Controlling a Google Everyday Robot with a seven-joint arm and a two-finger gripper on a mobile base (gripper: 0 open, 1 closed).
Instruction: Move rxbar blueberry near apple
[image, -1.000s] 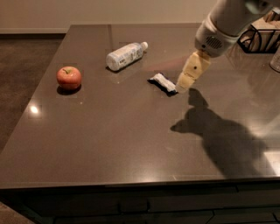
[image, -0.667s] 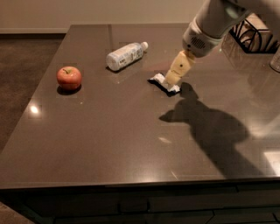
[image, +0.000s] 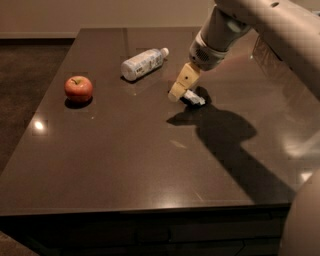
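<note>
The rxbar blueberry (image: 194, 97) lies flat on the dark table, its dark wrapper with a white patch partly hidden behind my gripper. My gripper (image: 178, 90) hangs from the arm that comes in from the upper right, its yellowish fingers pointing down right over the bar's left end. The red apple (image: 78, 88) sits far to the left on the table, well apart from the bar.
A white plastic bottle (image: 142, 63) lies on its side at the back, between the apple and my gripper. The table's left edge (image: 30, 115) borders a dark floor, and below its front edge are dark drawers. My arm's shadow falls on the table's right half.
My gripper has moved left and down, from right of the bar to directly over its left end. The bar, apple and bottle have not moved.
</note>
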